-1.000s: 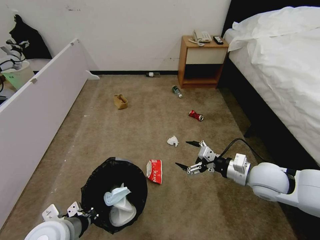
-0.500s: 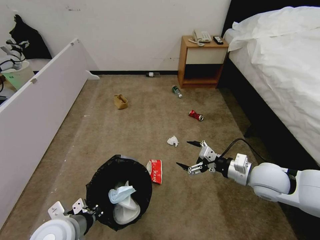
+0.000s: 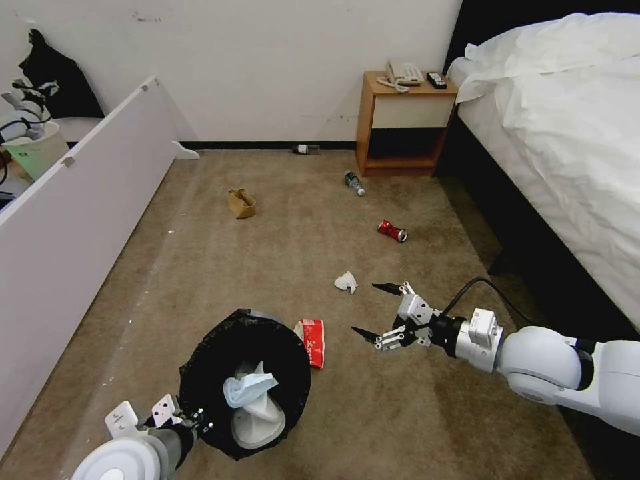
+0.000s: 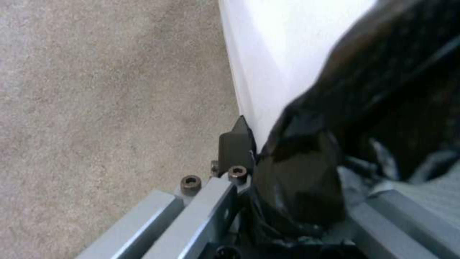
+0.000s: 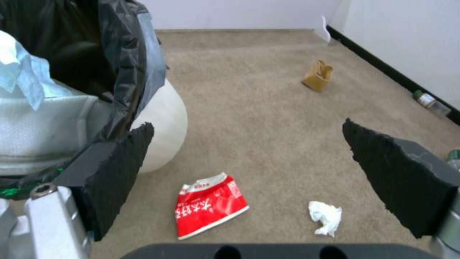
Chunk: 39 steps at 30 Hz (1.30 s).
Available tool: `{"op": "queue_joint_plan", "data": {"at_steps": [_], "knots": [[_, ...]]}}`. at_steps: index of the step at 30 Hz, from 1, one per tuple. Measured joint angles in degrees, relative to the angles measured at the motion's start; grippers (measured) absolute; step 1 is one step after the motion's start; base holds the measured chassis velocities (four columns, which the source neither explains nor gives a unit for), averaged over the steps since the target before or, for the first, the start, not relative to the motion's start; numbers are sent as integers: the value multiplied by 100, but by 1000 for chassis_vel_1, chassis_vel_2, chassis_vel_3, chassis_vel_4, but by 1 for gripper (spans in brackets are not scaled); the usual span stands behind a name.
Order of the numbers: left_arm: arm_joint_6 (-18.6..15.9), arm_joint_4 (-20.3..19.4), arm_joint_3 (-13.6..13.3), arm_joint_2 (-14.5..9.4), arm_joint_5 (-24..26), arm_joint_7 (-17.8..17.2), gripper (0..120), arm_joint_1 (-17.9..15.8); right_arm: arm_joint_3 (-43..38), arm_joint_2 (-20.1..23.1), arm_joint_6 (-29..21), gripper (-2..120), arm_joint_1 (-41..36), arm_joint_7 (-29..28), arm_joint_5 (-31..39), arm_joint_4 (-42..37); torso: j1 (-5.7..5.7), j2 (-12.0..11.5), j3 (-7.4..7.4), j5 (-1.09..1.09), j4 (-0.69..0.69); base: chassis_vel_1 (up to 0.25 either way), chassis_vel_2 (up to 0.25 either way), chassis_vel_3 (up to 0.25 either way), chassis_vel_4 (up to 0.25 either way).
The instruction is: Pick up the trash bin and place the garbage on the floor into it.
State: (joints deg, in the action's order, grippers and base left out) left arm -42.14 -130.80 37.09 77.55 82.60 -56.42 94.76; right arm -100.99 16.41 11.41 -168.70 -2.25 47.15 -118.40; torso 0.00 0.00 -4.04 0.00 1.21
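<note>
1. The left gripper (image 3: pixel 193 421), near and to the left, is clamped on the near rim of the bin (image 3: pixel 200 373). The left wrist view shows its finger (image 4: pixel 235 142) pressed against the bin's white side with the black bag bunched between the jaws.
2. The bin appears to be held up off the floor (image 3: pixel 267 267), just left of the red packet (image 3: pixel 312 341) and partly covering it.
3. Already in the bin: a blue mask (image 3: pixel 248 389) lying on what looks like a white slipper (image 3: pixel 260 420).
4. The right gripper (image 3: pixel 377 311) hangs over the carpet right of the packet, jaws spread wide and empty. From its wrist camera, the packet (image 5: pixel 210 205) and the tissue (image 5: pixel 326 217) lie on the floor between its fingers.
5. Still on the floor: the packet and tissue (image 3: pixel 346 282) nearby, the red can (image 3: pixel 392 231) farther off, a bottle (image 3: pixel 354 183) by the nightstand (image 3: pixel 403 127), another bottle (image 3: pixel 305 149) against the far wall, and the paper bag (image 3: pixel 241 203) far left.
6. In my judgement the task is under halfway: bin lifted, two items in, six left.
</note>
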Motion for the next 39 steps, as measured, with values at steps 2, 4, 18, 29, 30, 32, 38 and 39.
{"op": "queue_joint_plan", "data": {"at_steps": [2,4,18,29,30,32,38,39], "knots": [[0,3,2,40,-33,9,0,-8,5,7,22,100,0,2,18,-15,0,0,0,0,0,0,0,0,0],[0,4,4,52,-41,14,0,-9,5,10,26,100,0,2,21,-16,0,0,0,0,0,0,0,0,0],[0,38,-5,179,-206,85,0,-25,1,40,30,100,-1,59,-2,10,0,0,0,0,0,0,0,0,0],[0,53,-12,186,-279,153,0,-30,-8,33,31,100,-1,81,-5,15,0,0,0,0,0,0,0,0,0],[0,58,-12,183,-288,167,0,-32,-8,25,37,100,-1,82,-3,13,0,0,0,0,0,0,0,0,0],[0,63,-18,183,-294,171,0,-37,-8,20,39,100,-1,85,-3,11,0,0,0,0,0,0,0,0,0],[0,84,-46,193,-347,188,0,-40,-9,-4,39,100,-2,141,-19,0,0,0,0,0,0,0,0,0,0],[0,84,-46,193,-347,188,0,-40,-9,-4,39,100,-2,141,-19,0,0,0,0,0,0,0,0,0,0]]}}
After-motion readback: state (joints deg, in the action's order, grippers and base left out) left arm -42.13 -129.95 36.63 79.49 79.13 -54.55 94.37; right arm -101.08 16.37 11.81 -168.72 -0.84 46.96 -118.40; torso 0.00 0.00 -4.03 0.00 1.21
